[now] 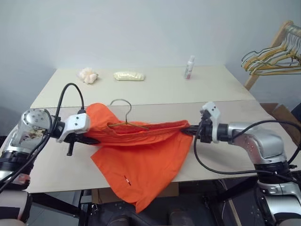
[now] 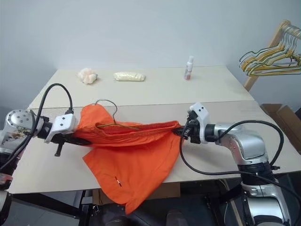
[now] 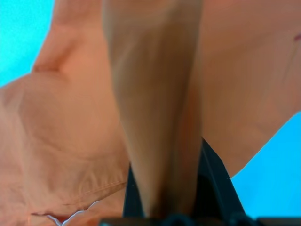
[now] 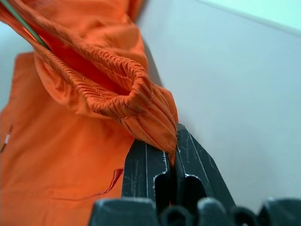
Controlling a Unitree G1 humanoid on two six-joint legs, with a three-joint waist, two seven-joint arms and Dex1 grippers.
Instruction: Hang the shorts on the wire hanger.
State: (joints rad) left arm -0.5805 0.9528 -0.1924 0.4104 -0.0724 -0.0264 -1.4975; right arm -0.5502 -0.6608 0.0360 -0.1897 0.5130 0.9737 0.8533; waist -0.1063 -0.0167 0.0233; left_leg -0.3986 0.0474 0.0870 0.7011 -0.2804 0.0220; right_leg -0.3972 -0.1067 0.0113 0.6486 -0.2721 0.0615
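Beige table (image 1: 197,89): shorts (image 1: 141,160) stretched between clamped end effectors, wire hanger (image 1: 123,113) inside waistband.

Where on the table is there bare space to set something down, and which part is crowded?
Bare table lies between the yellow packet and the small bottle, and right of the bottle. The strip between those items and the shorts is also bare. The near middle is crowded: both grippers stretch the shorts there, around the wire hanger.

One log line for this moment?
left pincer: shut on shorts | right pincer: shut on waistband | wire hanger: inside waistband, hook out
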